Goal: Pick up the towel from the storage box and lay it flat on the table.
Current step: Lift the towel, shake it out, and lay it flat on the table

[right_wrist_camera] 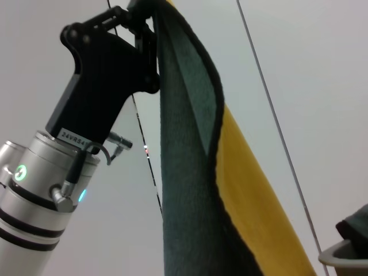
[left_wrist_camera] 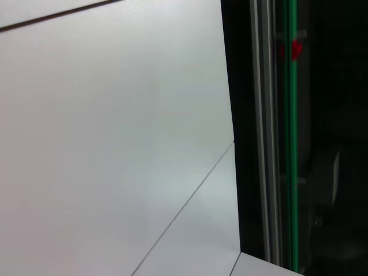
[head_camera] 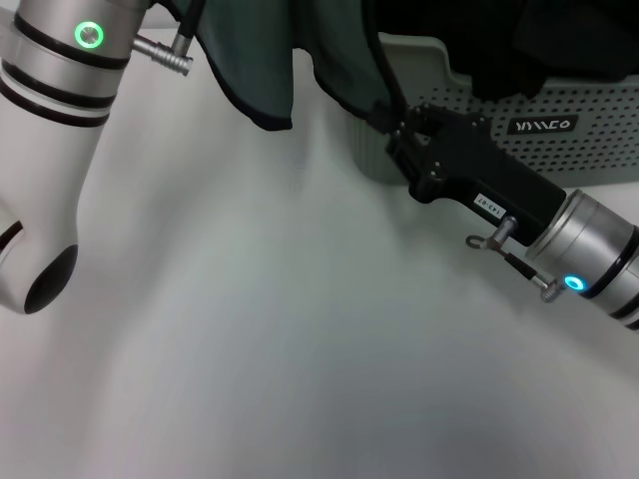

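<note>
The towel [head_camera: 250, 60] hangs from the top of the head view, dark green side showing, with black edging. In the right wrist view the towel [right_wrist_camera: 190, 172] hangs as a long fold, green with its yellow side beside it. My left gripper [right_wrist_camera: 140, 10] holds the towel's top end high above the table [head_camera: 300, 329]; it is out of the head view. My right gripper [head_camera: 391, 118] is at the towel's black edge, in front of the storage box [head_camera: 569, 150], and is closing on that edge.
Plain black fabric [head_camera: 539, 45] lies in the storage box at the back right. The box rim [right_wrist_camera: 345, 256] also shows in the right wrist view. My left arm [head_camera: 60, 120] fills the upper left. The left wrist view shows only white panels and a dark frame.
</note>
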You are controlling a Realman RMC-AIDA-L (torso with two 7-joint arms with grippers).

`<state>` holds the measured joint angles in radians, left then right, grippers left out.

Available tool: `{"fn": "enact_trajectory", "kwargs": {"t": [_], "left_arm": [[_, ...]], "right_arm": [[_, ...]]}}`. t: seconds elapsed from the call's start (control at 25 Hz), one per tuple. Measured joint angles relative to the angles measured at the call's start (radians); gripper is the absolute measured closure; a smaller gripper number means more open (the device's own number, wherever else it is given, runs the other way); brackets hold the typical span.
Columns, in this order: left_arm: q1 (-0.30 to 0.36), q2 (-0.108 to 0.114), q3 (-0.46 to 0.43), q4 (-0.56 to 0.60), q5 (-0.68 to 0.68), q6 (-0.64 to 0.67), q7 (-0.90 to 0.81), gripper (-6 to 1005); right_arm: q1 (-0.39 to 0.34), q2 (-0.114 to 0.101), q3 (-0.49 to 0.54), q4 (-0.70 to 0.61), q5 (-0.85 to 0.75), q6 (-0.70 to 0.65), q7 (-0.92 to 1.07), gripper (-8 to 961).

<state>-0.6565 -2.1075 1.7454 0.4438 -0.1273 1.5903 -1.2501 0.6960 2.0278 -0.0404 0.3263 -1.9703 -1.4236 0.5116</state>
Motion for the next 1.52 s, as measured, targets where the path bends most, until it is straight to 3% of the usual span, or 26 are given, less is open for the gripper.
{"fn": "enact_trajectory", "kwargs": {"t": [0.32,0.56,0.84,1.04,1.36,1.52], "left_arm": [[0.004,0.0,-0.006,-0.01,0.0,-0.001,0.001,990],[0.066,0.007,-0.005,-0.085,0.006,0.003,-0.005,990],[0.231,0.005,0.003,-0.137,0.023,0.022,0.001,990],[0.297,0.01,0.004,-0.171,0.077,0.037,0.0,990],[0.277,0.012,0.005,-0.291,0.244,0.024,0.013,890],[0.265,0.008,0.005,-0.31,0.324,-0.002,0.072,876]], "right_arm": [[-0.013,0.0,0.004,-0.003,0.001,-0.019,-0.009,937],[-0.011,-0.005,0.004,-0.012,-0.001,-0.051,-0.005,938],[0.033,-0.009,0.0,-0.225,-0.001,-0.229,0.231,938],[0.085,-0.007,-0.012,-0.348,-0.003,-0.303,0.364,938],[0.167,-0.004,-0.015,-0.562,0.018,-0.368,0.565,938],[0.23,-0.003,-0.082,-0.682,0.1,-0.359,0.669,937]]}}
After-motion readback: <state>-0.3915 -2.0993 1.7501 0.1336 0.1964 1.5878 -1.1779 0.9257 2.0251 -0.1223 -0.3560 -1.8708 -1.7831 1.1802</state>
